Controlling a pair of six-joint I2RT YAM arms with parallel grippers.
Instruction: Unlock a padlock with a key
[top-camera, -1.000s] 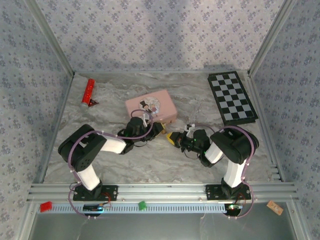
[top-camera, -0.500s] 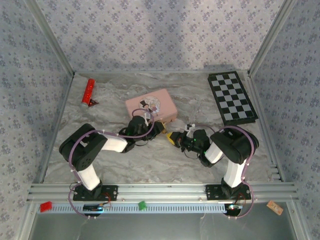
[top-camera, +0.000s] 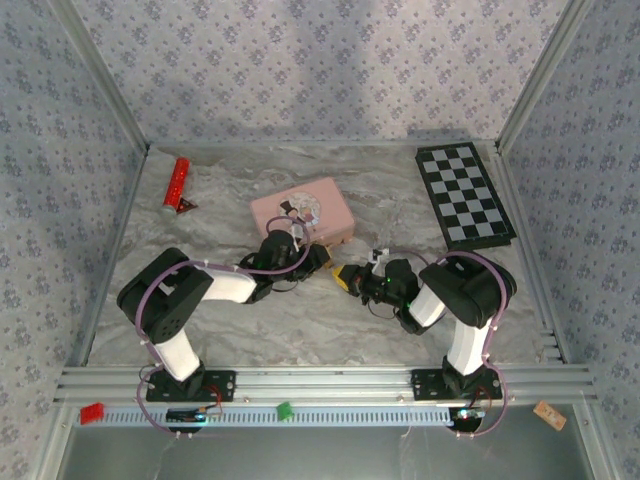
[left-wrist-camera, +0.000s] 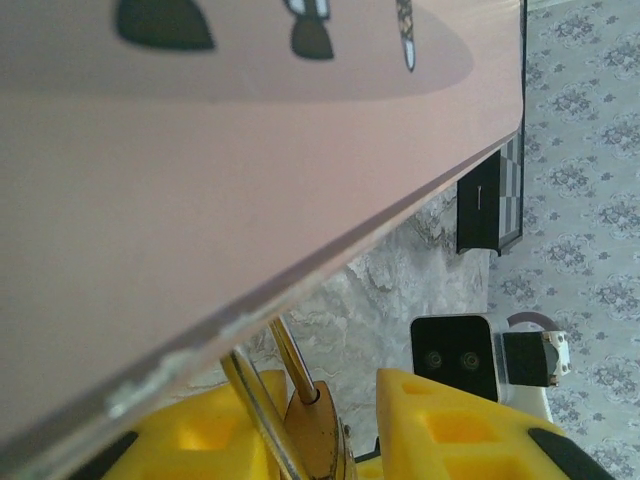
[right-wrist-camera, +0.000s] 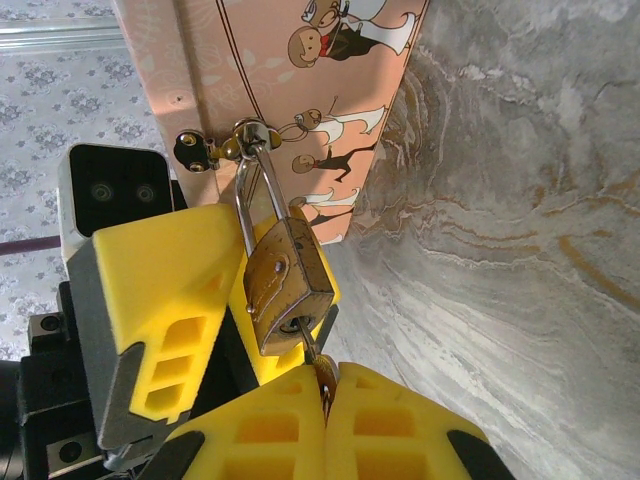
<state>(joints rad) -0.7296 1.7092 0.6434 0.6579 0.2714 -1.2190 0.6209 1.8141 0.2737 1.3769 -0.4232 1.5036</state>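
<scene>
The small brass padlock (right-wrist-camera: 285, 285) hangs by its silvery shackle (right-wrist-camera: 250, 190) from the hasp of the pink picture tin (right-wrist-camera: 290, 60). My left gripper (left-wrist-camera: 330, 400) is closing on the lock body (left-wrist-camera: 318, 435), edge-on between its yellow fingers (right-wrist-camera: 170, 290), close against the left-hand one. The thin brass key (right-wrist-camera: 308, 343) sticks into the keyhole on the lock's underside. My right gripper (right-wrist-camera: 325, 385) is shut on the key's bow. In the top view the two grippers, left (top-camera: 320, 262) and right (top-camera: 346, 277), meet just in front of the tin (top-camera: 302, 212).
A folded chessboard (top-camera: 464, 195) lies at the back right, a red bar (top-camera: 178, 182) at the back left. Patterned walls and metal rails enclose the marble table (top-camera: 300, 320). The tin's side fills the space right above my left fingers.
The left wrist has edged slightly toward the tin. The right arm holds its place, key still in the lock.
</scene>
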